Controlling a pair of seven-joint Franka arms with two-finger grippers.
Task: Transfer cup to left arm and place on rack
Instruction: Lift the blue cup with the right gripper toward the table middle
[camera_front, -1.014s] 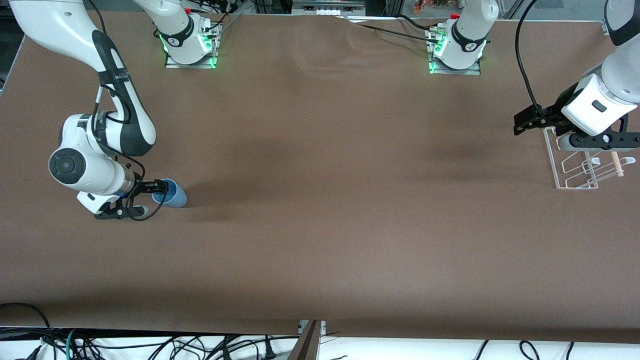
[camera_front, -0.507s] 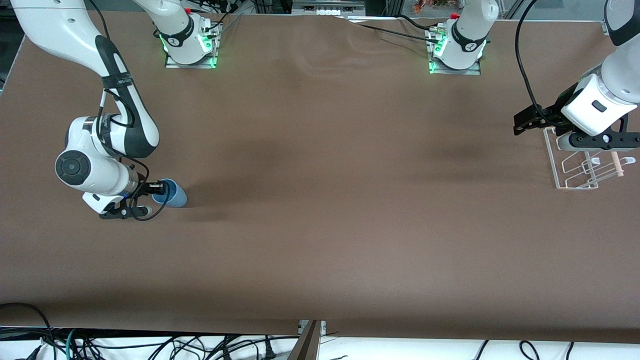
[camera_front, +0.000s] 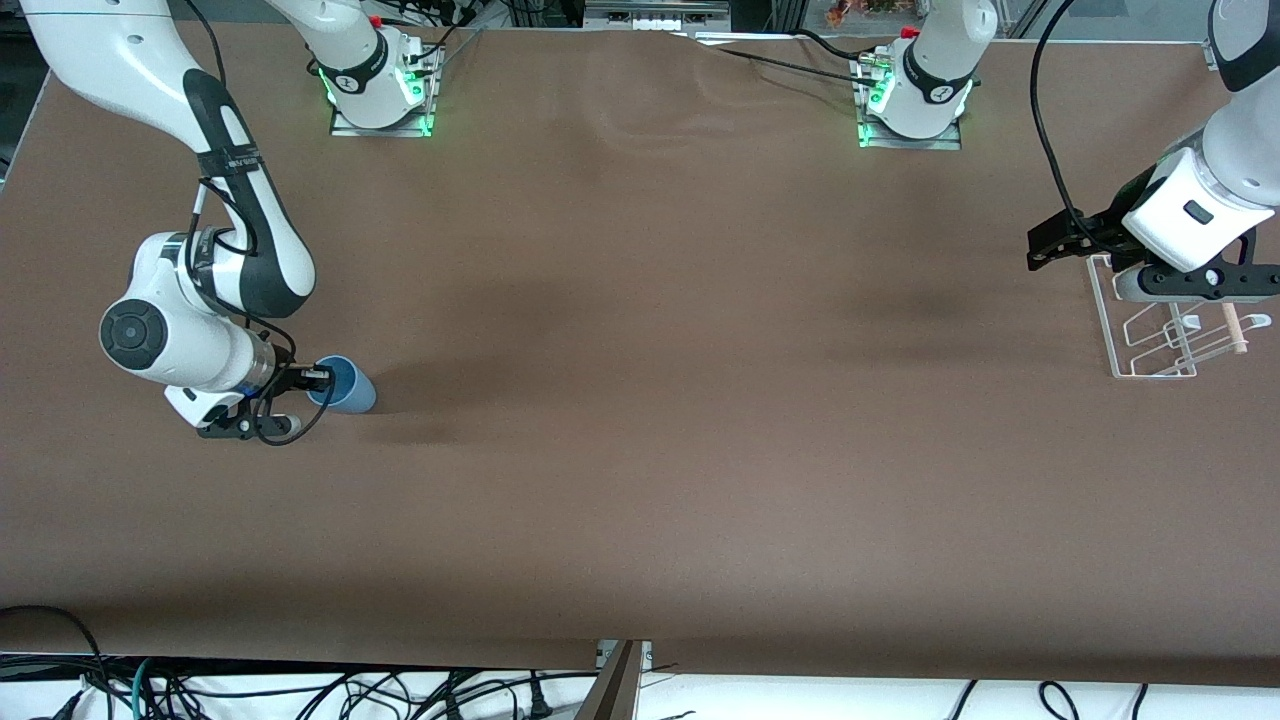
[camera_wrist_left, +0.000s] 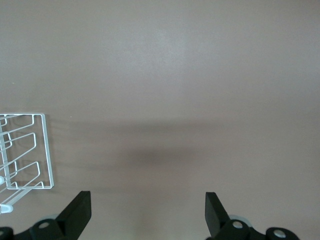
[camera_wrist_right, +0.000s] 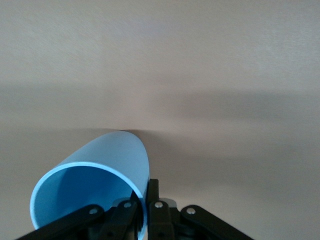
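The light-blue cup (camera_front: 347, 389) lies tilted on its side low over the brown table at the right arm's end, its mouth toward my right gripper (camera_front: 318, 379). The right gripper is shut on the cup's rim wall, one finger inside the mouth and one outside, as the right wrist view shows on the cup (camera_wrist_right: 102, 167) and gripper (camera_wrist_right: 145, 206). My left gripper (camera_front: 1203, 283) hangs open and empty over the rack (camera_front: 1160, 338) at the left arm's end. In the left wrist view the left gripper (camera_wrist_left: 148, 202) has bare table between its fingers, with the rack (camera_wrist_left: 30, 150) beside it.
The rack's light wooden dowel (camera_front: 1235, 329) lies on its outer side. The two arm bases (camera_front: 380, 90) (camera_front: 915, 100) stand along the table's back edge. Cables hang below the table's front edge (camera_front: 300, 690).
The right arm's wrist has shifted slightly and its gripper has just closed on the cup, which stays in about the same place. The left arm has not moved.
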